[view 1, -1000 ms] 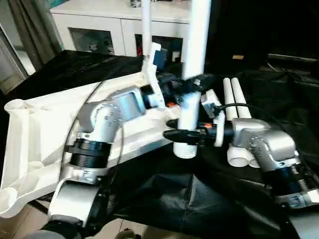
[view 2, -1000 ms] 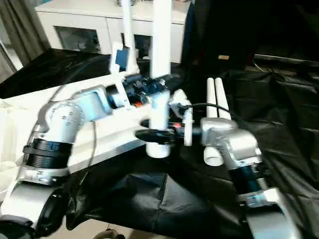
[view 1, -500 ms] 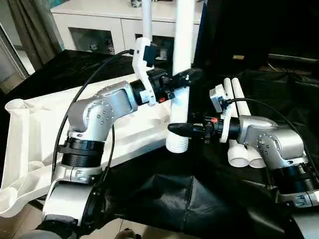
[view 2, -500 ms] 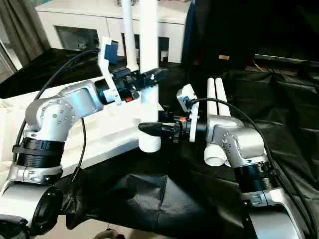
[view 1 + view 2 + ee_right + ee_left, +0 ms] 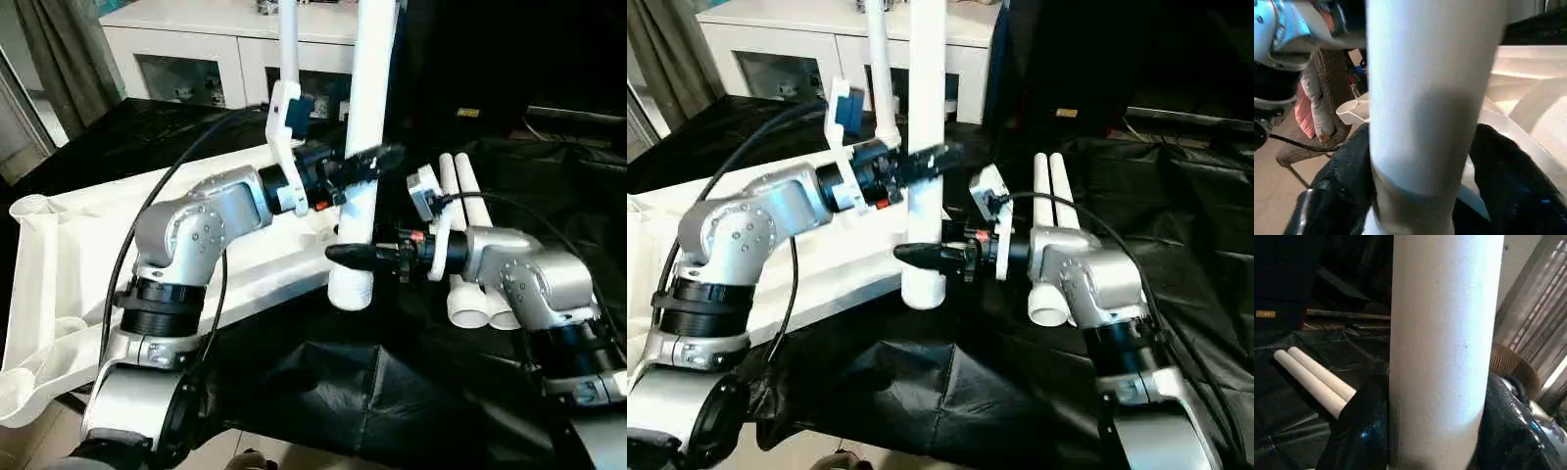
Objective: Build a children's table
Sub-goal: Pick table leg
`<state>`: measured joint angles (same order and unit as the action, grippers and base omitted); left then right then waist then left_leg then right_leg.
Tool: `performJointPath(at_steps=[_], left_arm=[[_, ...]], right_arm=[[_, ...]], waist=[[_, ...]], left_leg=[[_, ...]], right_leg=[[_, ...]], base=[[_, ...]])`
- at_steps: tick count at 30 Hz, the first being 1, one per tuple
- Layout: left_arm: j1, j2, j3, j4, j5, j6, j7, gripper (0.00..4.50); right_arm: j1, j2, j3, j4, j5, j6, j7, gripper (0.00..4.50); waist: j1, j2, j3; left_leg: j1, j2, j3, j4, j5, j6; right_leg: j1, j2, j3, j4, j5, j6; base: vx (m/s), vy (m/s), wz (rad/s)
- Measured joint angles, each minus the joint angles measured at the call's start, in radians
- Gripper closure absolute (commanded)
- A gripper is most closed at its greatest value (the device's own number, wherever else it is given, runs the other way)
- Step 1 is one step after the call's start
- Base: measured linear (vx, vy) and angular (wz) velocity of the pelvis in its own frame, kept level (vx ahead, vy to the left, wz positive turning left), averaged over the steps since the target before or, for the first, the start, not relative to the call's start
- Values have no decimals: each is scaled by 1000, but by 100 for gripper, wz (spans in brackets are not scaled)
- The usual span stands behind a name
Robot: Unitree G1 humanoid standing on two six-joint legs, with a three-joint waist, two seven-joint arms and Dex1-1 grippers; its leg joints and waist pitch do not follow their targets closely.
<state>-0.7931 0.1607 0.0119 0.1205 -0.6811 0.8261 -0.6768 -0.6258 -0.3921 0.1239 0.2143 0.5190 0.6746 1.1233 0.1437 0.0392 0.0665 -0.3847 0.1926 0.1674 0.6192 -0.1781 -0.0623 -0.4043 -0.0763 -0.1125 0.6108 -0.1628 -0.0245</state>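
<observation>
A white table leg (image 5: 364, 127) stands upright in the air, wide end down, just past the near edge of the upturned white table top (image 5: 69, 264). My left gripper (image 5: 370, 160) is shut on the leg partway up, with the leg (image 5: 1442, 357) held between its black fingers (image 5: 1354, 431). My right gripper (image 5: 345, 255) is shut on the same leg near its lower end, and the leg (image 5: 1430, 98) is pressed between its fingers (image 5: 1337, 196). Another leg (image 5: 288, 49) rises from the top's far corner. Two more legs (image 5: 460, 235) lie side by side on the black cloth.
A black cloth (image 5: 372, 392) covers the work surface. A white glass-door cabinet (image 5: 196, 59) stands behind it. Open corner sockets (image 5: 29, 208) show on the table top's left side. A wicker chair (image 5: 1312, 122) stands on the floor.
The held leg has shifted slightly left and back, staying upright, and my left elbow has changed its pose. Both grippers have kept their hold.
</observation>
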Motion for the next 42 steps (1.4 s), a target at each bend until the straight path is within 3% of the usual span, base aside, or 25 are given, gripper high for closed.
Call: performJointPath(at_steps=[8,13,15,42], left_arm=[[6,10,-13,-32,6,5,-17,265],[6,13,-20,-31,7,5,-22,265],[6,13,-20,-30,8,5,-24,265],[6,6,-31,-29,7,17,-77,265]], right_arm=[[0,4,7,0,1,0,20,255],[0,-12,14,0,-2,0,36,256],[0,-15,14,-1,-1,4,42,193],[10,-29,38,-18,18,100,70,184]], waist=[[1,0,0],[1,0,0],[0,0,0],[0,0,0]], left_leg=[[0,0,0,0,0,0],[0,0,0,0,0,0],[0,0,0,0,0,0],[0,0,0,0,0,0]], right_leg=[[0,0,0,0,0,0],[0,0,0,0,0,0],[0,0,0,0,0,0],[0,0,0,0,0,0]], base=[[0,0,0],[0,0,0],[0,0,0],[0,0,0]])
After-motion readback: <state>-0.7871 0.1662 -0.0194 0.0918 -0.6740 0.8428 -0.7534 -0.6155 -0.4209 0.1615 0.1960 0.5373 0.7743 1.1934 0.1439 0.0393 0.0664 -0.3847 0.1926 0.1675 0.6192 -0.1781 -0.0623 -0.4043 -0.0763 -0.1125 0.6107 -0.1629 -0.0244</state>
